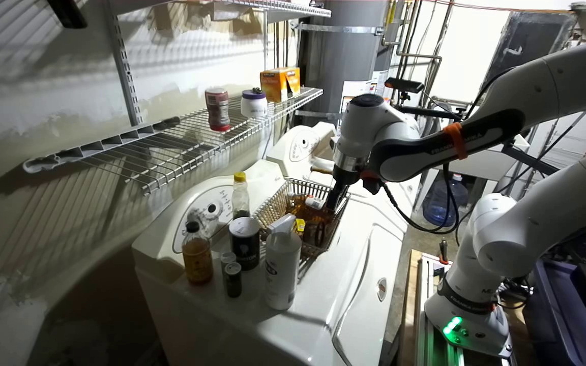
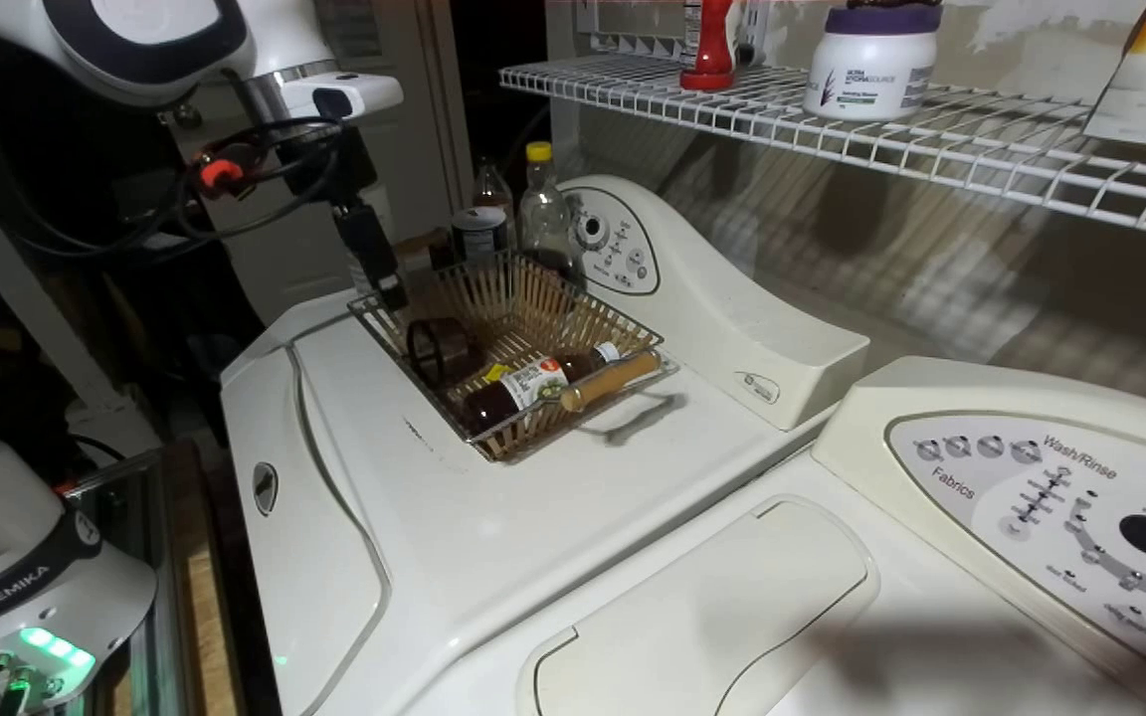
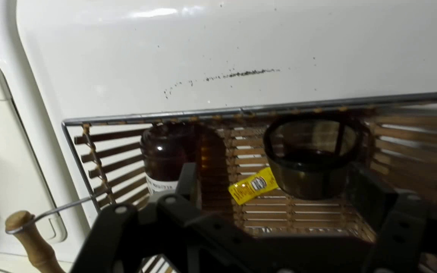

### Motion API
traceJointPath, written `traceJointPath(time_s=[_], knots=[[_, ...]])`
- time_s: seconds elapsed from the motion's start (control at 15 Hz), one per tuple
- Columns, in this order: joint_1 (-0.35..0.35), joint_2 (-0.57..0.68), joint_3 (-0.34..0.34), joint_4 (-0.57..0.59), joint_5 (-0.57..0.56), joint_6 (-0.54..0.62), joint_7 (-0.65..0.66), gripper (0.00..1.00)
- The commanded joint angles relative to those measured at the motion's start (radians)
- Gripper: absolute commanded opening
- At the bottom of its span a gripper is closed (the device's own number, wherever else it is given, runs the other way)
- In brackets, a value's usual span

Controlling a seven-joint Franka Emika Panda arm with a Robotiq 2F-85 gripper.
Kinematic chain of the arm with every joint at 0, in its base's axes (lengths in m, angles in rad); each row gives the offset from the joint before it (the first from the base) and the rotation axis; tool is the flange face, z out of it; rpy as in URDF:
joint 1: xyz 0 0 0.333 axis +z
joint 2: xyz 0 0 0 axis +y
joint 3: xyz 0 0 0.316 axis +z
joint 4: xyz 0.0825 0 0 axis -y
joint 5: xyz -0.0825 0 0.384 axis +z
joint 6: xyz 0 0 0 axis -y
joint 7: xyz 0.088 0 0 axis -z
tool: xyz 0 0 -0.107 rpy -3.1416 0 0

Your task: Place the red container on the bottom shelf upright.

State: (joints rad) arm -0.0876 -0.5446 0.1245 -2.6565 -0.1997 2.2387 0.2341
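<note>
The red container (image 1: 217,109) stands on end on the bottom shelf (image 1: 237,139), its flared red end down and its pale end up. Only its lower part shows in an exterior view, where the red container (image 2: 709,50) is cut off by the top edge; it is out of the wrist view. Far from it, my gripper (image 1: 331,203) points down over the wicker basket, as seen in both exterior views. From the wrist, the gripper (image 3: 279,184) is open, its fingers (image 3: 189,184) wide apart. A dark cup lies beyond the right finger; contact cannot be told.
The basket (image 2: 414,374) holds a dark bottle (image 2: 533,383), the dark cup (image 3: 311,170) and a yellow packet (image 3: 254,185). Beside the red container are a white jar (image 1: 254,105) and an orange box (image 1: 279,86). Several bottles, including a white one (image 1: 282,269), stand on the machine.
</note>
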Motion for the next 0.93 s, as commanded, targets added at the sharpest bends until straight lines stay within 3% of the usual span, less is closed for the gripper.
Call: traceJointPath(time_s=[0.0, 0.53, 0.87], knots=[[0.022, 0.0, -0.011, 0.013, -0.001, -0.002, 0.0, 1.0], [0.042, 0.004, -0.019, 0.033, 0.009, 0.011, -0.023, 1.0], [0.072, 0.049, -0.024, 0.182, -0.001, 0.121, -0.126, 1.0]])
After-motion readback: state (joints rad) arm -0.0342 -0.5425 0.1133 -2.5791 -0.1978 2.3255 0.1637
